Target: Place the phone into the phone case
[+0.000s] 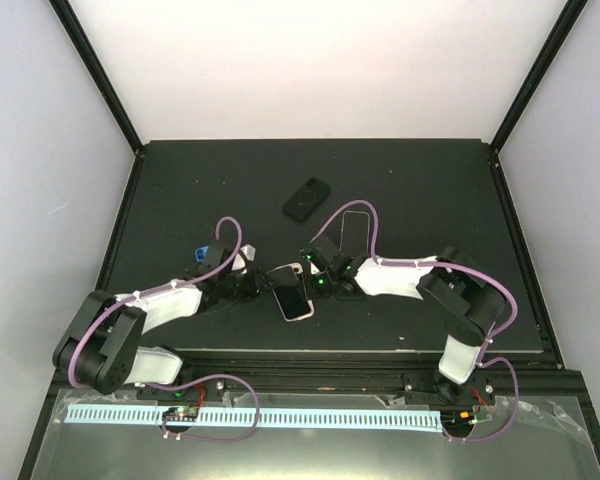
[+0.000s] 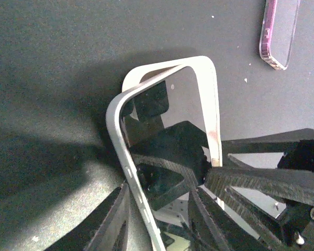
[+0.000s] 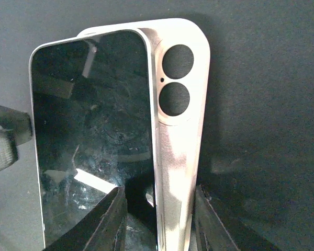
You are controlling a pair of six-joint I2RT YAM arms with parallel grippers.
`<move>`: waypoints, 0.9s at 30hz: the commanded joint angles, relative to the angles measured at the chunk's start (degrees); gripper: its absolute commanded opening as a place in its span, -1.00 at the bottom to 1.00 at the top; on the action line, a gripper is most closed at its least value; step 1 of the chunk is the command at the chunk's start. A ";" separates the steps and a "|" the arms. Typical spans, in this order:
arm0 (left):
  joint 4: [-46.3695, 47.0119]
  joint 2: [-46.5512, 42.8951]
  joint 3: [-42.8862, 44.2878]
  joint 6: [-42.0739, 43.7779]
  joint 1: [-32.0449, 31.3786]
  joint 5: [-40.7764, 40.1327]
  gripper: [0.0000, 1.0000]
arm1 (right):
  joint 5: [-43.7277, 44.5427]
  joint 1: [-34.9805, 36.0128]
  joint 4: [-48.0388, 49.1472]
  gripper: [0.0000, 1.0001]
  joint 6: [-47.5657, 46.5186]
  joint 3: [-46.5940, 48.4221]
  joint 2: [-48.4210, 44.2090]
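A phone (image 1: 293, 296) with a dark screen (image 3: 89, 130) lies partly inside a white phone case (image 3: 180, 130) with two camera holes, near the table's front middle. The two are tilted apart, not flush. My right gripper (image 1: 315, 282) straddles the case's right long side, one finger over the screen and one behind the case back. My left gripper (image 1: 257, 285) comes from the left. The phone's pale side edge runs between its fingers (image 2: 157, 209), against the left finger. The right gripper's ribbed fingers (image 2: 261, 180) show there too.
A black phone case (image 1: 306, 198) lies further back in the middle of the dark mat. A clear, purple-tinted case (image 1: 355, 232) lies behind the right gripper, also in the left wrist view (image 2: 278, 31). The mat's front edge (image 1: 310, 352) runs just below the arms.
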 commanded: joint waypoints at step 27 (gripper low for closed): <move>0.17 3.99 4.48 2.47 -2.71 -4.79 -0.59 | -4.42 0.05 7.63 -0.32 1.56 -5.98 -1.07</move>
